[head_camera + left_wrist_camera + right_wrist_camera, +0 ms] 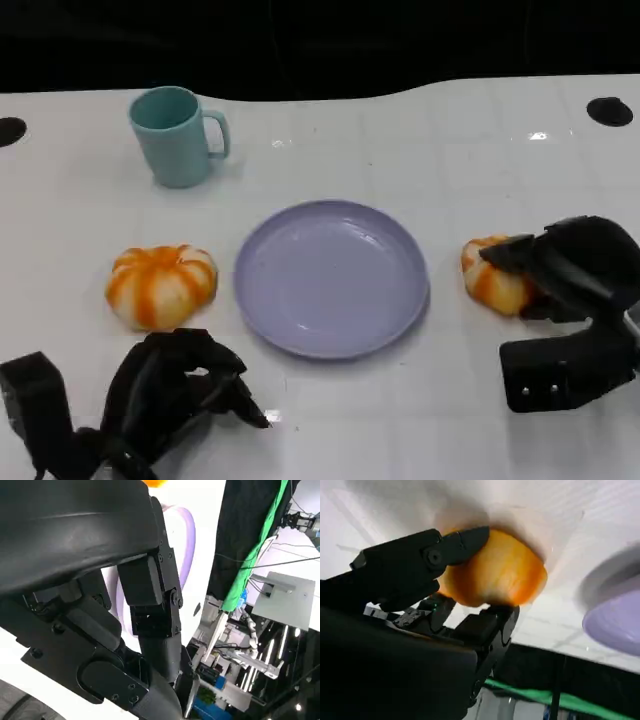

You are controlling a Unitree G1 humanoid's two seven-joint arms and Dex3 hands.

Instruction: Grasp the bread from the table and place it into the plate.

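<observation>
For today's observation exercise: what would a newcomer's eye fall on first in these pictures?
Probably the lilac plate, bare at the table's centre, flanked by two orange-striped breads. The right hand grips the right bread beside the plate's right edge; the left bread lies untouched. A teal mug stands behind it.

Orange-striped bread (492, 276) sits on my desk (420, 150) right of the lilac plate (331, 276); my right robot hand (560, 265) grips it.

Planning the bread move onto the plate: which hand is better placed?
Right. The right hand already has its fingers around the bread beside the plate; the left hand holds nothing.
</observation>
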